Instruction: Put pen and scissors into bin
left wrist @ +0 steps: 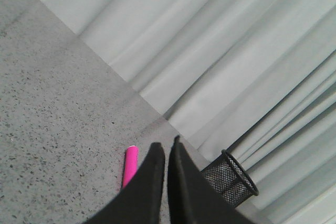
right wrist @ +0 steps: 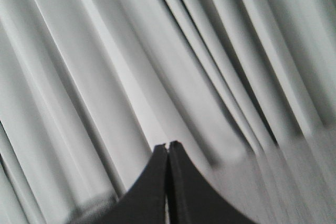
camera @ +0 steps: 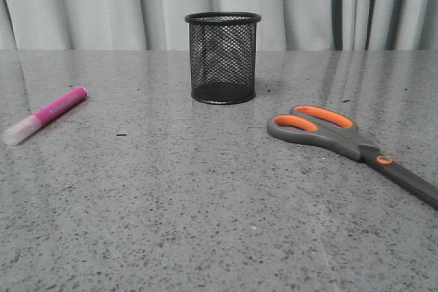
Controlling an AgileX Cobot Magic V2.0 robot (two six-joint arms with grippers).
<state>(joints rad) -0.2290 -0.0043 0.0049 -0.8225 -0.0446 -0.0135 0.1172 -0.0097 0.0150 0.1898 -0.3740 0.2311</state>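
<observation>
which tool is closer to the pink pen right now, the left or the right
Left. The left tool is still short of the pen, which shows beside its closed tips. The right tool faces mostly curtain; no pen appears in its wrist view.

We see a magenta-pink pen (camera: 46, 114) with a whitish cap, dark grey scissors (camera: 349, 143) lined in orange, a black mesh bin (camera: 223, 57), a speckled grey worktop (camera: 178, 210), pale grey-green curtains (camera: 328, 5), and black fingers (left wrist: 147, 182).
</observation>
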